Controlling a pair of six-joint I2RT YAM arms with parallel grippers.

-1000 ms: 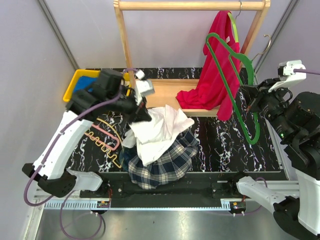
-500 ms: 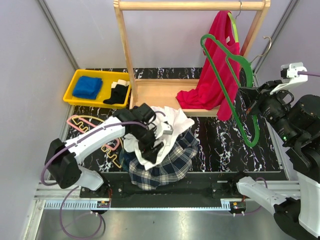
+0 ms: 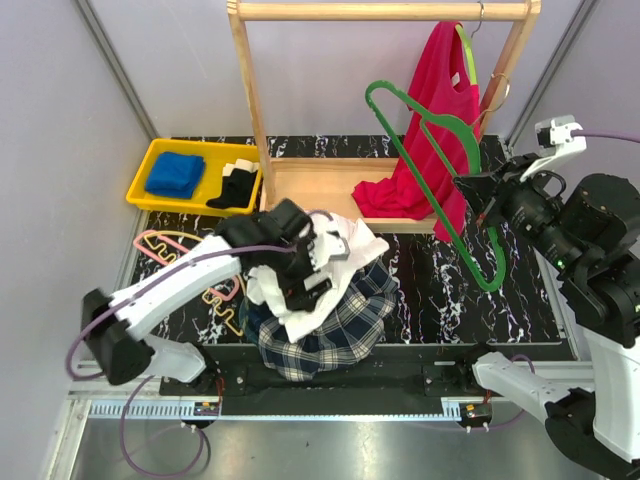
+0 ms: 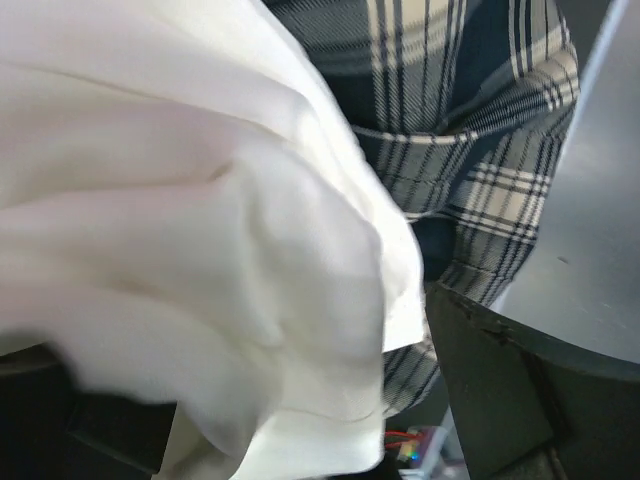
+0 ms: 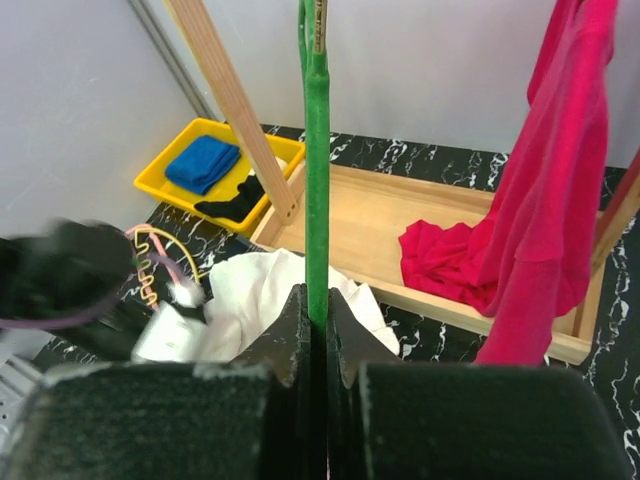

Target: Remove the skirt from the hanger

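Skirt: the plaid skirt [image 3: 330, 338] lies bunched at the near edge of the worktop [image 3: 440, 290], well apart from the green hanger [image 5: 317, 170].
In the way: a white garment [image 3: 352, 245] is heaped over the skirt's far half.
Left side: the left end effector [image 3: 318, 268] sits low on that heap with its fingers spread and nothing pinched; its wrist view is filled with white cloth and plaid.
Right side: the right end effector [image 5: 317, 305] is pressed together on the bare green hanger and holds it in the air.
Around: a red garment [image 3: 435, 160] hangs from the wooden rack [image 3: 380, 11]. A yellow tray [image 3: 142, 170] holds a blue cloth [image 3: 174, 172] and black socks [image 3: 232, 187]. Loose hangers [image 3: 160, 243] lie flat at the left.
Surface: black marble-patterned worktop.
Room: plain grey walls [image 3: 60, 120].
Change: a second ago the left arm was raised in front of the tray; it is now down on the heap, with its jaws newly parted. The green hanger has swung leftward.
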